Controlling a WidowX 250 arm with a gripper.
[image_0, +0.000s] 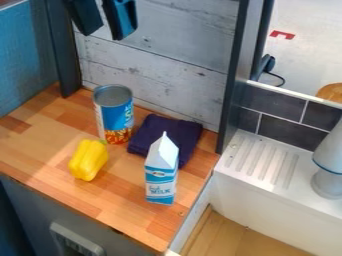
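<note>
Fingers (120, 19): one near-black, one bright blue, smooth, slight sheen. Below them: can (114, 114), dull grey metal top, smooth glossy label; pepper (88, 160), glossy, smooth, plastic-looking; cloth (160, 134), matt, soft weave; carton (161, 172), smooth, paper-like. Counter (40, 145) beneath: wood, smooth, light satin sheen. Boards (180, 60) behind fingers: painted wood, matt, rough, cracked. Drainer (267, 160), low to one side: smooth, ridged, plastic-looking.

A wooden counter (35, 144) carries a blue can (115, 115), yellow pepper (88, 160), milk carton (161, 172) and cloth (152, 131) (purple).
</note>
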